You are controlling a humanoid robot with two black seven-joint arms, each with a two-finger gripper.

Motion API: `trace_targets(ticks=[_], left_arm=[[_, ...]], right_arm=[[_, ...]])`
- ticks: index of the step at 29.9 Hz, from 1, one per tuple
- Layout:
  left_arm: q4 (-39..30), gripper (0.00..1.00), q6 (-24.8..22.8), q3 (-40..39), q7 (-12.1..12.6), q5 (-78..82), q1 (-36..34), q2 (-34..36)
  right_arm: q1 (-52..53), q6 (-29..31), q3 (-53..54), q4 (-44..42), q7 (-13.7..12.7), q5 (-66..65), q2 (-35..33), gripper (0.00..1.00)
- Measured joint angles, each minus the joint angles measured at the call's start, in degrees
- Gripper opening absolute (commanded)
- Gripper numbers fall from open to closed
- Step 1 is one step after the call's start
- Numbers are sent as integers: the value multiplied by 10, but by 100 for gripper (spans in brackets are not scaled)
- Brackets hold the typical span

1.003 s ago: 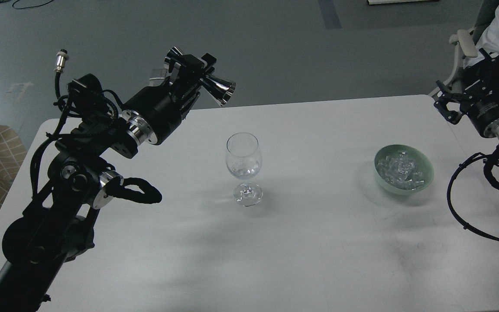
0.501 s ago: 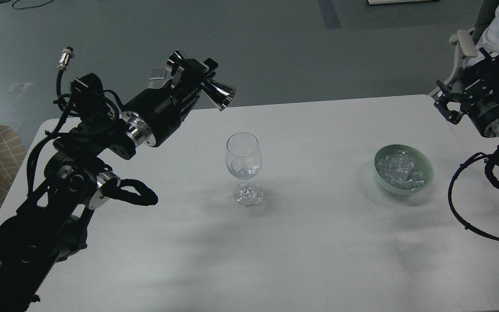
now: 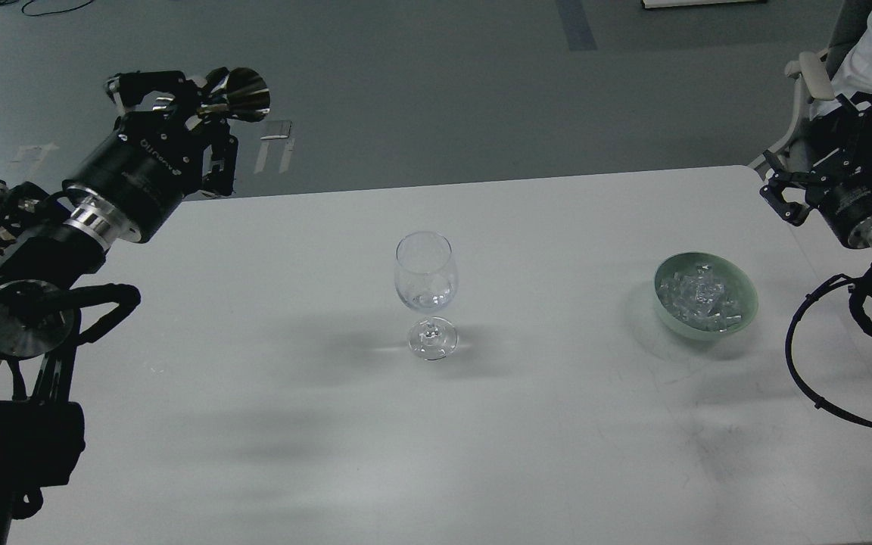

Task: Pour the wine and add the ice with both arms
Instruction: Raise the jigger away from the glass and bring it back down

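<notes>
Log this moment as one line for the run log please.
left gripper: shut on metal measuring cup, back left off table | right gripper: empty, far right | wine glass: upright, centre | ice: in green bowl
</notes>
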Motion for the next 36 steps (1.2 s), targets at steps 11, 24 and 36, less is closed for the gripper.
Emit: trace_targets(ticks=[11,24,36], left_arm=[[116,13,-21,-70,-68,-183,94,-39],[228,9,-89,-105,-119,-265,128,-51],[318,7,-93,-89,-168,-267,125,-61]], right_arm=[[-3,-2,0,3,-1,0,1,100],[-77,-1,1,28,-1,-1,-41,100],[-95,-8,0,58,-1,-1,-41,100]])
